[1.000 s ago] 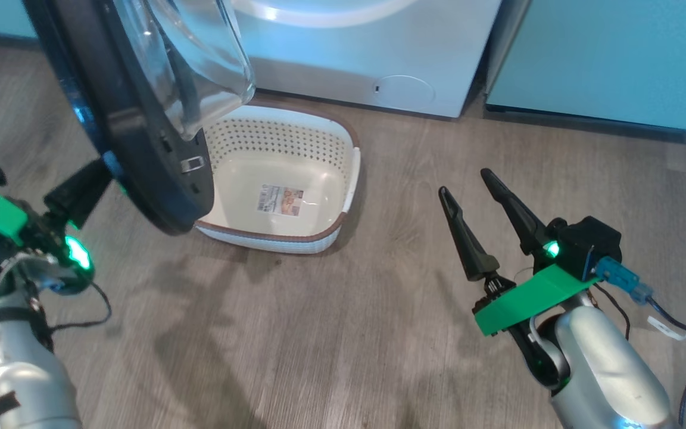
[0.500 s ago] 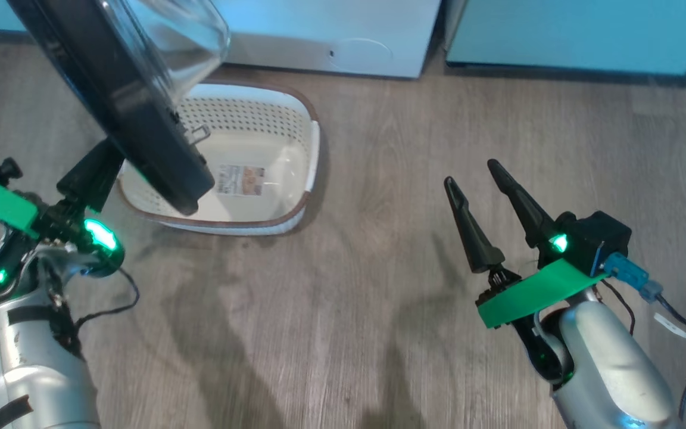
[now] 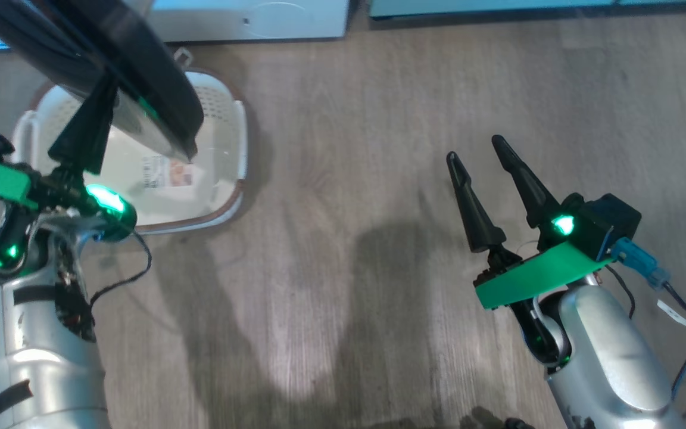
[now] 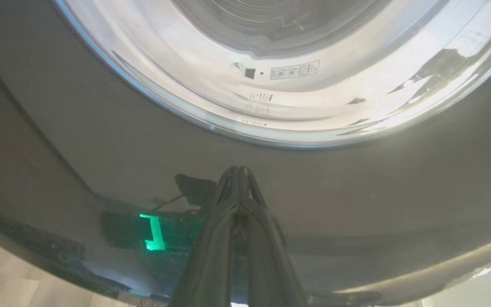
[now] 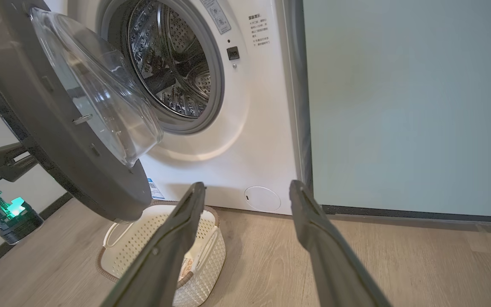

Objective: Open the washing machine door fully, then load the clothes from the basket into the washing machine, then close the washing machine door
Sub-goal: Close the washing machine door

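Floor: grey-brown wood planks point(image 3: 343, 238) run up to the white washing machine point(image 5: 249, 128) at twelve o'clock, with a pale green cabinet point(image 5: 399, 106) at one o'clock.
Step in hand: the last one by my reckoning, shutting the door. What shows of the basket's floor is bare but for a label point(image 3: 167, 173), so nothing looks left to load.
Door: the door point(image 3: 158, 89) stands swung out at eleven o'clock, hanging over the basket and well off the drum point(image 5: 173, 64).
Basket: the basket point(image 3: 227, 128) sits on the floor at ten o'clock, just in front of the machine and partly under the door.
Clothes: no clothes show in the part of the drum that I can see.
Left gripper: the left gripper point(image 4: 238, 171) has its fingers pressed together and holds nothing. The tips rest against the door's glossy black outer face, below the glass.
Right gripper: the right gripper point(image 3: 474, 148) has its fingers wide apart and empty. It hovers over bare floor at four o'clock, well apart from door and basket.
Next move: a steady push along the door's arc towards twelve o'clock until the latch catches. The tips could slip on that slick rim.
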You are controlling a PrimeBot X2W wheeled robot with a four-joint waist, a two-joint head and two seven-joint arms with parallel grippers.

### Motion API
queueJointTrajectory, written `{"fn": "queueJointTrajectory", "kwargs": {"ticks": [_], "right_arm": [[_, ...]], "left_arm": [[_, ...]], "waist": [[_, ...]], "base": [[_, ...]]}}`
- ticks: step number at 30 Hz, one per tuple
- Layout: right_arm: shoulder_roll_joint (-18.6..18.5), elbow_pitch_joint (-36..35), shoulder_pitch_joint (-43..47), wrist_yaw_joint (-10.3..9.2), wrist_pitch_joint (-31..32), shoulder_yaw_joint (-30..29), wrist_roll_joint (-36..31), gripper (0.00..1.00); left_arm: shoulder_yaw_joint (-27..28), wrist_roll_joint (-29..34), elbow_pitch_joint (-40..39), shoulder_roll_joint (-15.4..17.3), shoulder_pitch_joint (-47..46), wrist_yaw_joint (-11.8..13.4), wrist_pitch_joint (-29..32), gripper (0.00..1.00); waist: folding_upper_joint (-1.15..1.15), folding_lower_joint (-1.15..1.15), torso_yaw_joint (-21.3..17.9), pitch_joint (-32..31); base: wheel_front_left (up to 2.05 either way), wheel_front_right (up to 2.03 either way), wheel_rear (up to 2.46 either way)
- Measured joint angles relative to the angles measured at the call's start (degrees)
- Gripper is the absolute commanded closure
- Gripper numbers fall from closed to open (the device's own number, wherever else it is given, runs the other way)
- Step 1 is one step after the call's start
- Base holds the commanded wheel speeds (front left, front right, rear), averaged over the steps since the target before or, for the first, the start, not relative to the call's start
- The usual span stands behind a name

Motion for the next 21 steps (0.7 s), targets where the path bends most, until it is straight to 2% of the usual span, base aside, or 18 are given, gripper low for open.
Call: {"fn": "queueJointTrajectory", "kwargs": {"ticks": [5,12,21], "right_arm": [[0.96,-0.45,-0.34,0.0,0.0,-0.43,0.01,0.0],[1.29,-0.83,-0.35,0.0,0.0,-0.48,0.21,0.0],[1.41,-2.19,-0.35,0.0,0.0,0.04,3.85,0.0]], "left_arm": [[-1.27,-1.02,-0.48,-0.1,-2.11,0.0,-4.33,1.0],[-0.32,-0.83,0.67,0.01,-5.72,0.0,-12.05,1.0],[1.02,2.08,3.99,0.45,-12.23,0.0,-19.84,1.0]], "waist": [[0.0,0.0,-3.42,1.26],[0.0,0.0,-8.82,2.65],[0.0,0.0,-14.72,4.33]], "base": [[0.0,0.0,0.0],[0.0,0.0,0.0],[0.0,0.0,0.0]]}}
